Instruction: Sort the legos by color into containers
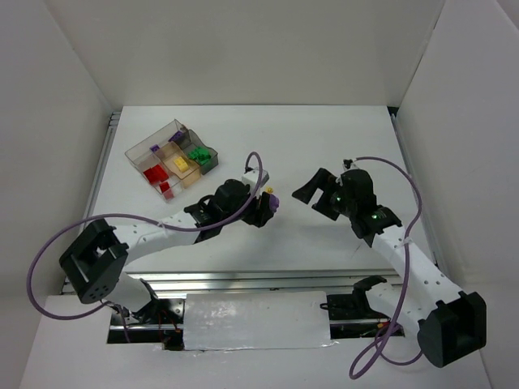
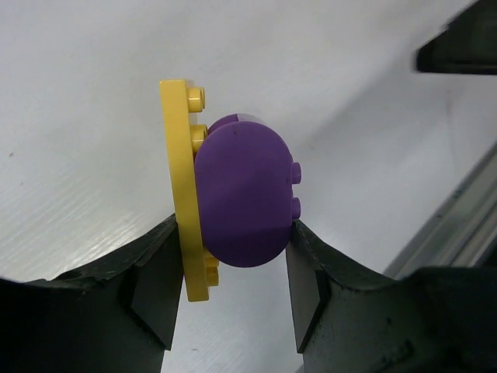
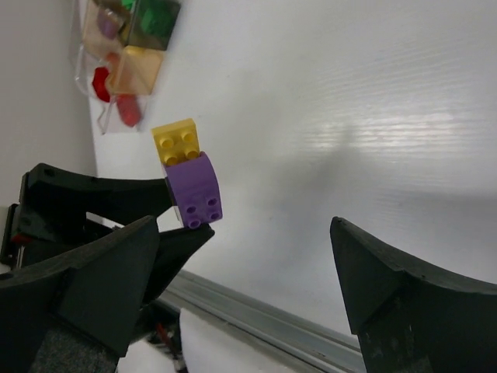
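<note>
Pinching a purple brick [image 2: 245,198] with a yellow plate [image 2: 182,179] stuck to its side, the left gripper [image 1: 272,203] holds the pair near the centre of the overhead frame. One pad presses the yellow and the other the purple, and the pair appears to be clear of the white desk [image 1: 324,138]. Just to the right, the right gripper [image 1: 318,194] faces it with fingers spread wide and nothing between them. Its own camera shows the joined pair at the left of the gap. We read the pose as a two-handed job: two colours locked together cannot share one compartment, so one arm steadies the pair while the other is placed to pull a piece free. The tray [image 1: 138,150] sits at the upper left of the overhead frame, well apart from both grippers. It already carries red bricks [image 1: 154,173], a yellow brick [image 1: 182,164], green bricks [image 1: 197,154] and purple pieces [image 1: 174,136] in separate compartments. We judge the sorting nearly done, with this stuck pair among the last. The hold covers only the lower end of the pair, so a slanted pull could twist it out.
</note>
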Motion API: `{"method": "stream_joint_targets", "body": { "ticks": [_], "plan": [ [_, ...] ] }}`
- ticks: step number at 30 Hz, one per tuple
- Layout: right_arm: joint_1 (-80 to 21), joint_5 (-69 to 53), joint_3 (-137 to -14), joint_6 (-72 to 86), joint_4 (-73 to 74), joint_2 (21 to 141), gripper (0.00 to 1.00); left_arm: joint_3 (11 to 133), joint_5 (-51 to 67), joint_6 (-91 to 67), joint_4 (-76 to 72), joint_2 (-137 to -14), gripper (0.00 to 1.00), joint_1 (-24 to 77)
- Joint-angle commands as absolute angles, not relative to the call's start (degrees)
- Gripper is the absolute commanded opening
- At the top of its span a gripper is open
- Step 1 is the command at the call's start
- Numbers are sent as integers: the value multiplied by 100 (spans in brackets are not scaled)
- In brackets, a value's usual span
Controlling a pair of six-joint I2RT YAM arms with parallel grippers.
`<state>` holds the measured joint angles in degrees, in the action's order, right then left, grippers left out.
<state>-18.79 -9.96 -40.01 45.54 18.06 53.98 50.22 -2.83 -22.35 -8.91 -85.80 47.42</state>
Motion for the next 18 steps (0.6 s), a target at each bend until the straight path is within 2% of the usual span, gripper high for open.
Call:
{"method": "stream_joint_targets", "body": {
  "ticks": [1, 14, 15, 18],
  "plan": [
    [-1968, -1898, -3815, 4833, 776, 5432, 98, 4685, 448, -2021, -2135, -8201, 0, 4755],
    [-2733, -1925, -3902, 4904, 369, 6011, 90, 4632, 932, -2013, -2399, -7787, 0, 4781],
    [-2786, -1907, -3920, 4904, 326, 6081, 87, 4641, 949, -2021, -2408, -7787, 0, 4790],
    [-2874, -1916, -3867, 4913, 133, 6170, 65, 4667, 1011, -2021, -2365, -7761, 0, 4799]
  ]
}}
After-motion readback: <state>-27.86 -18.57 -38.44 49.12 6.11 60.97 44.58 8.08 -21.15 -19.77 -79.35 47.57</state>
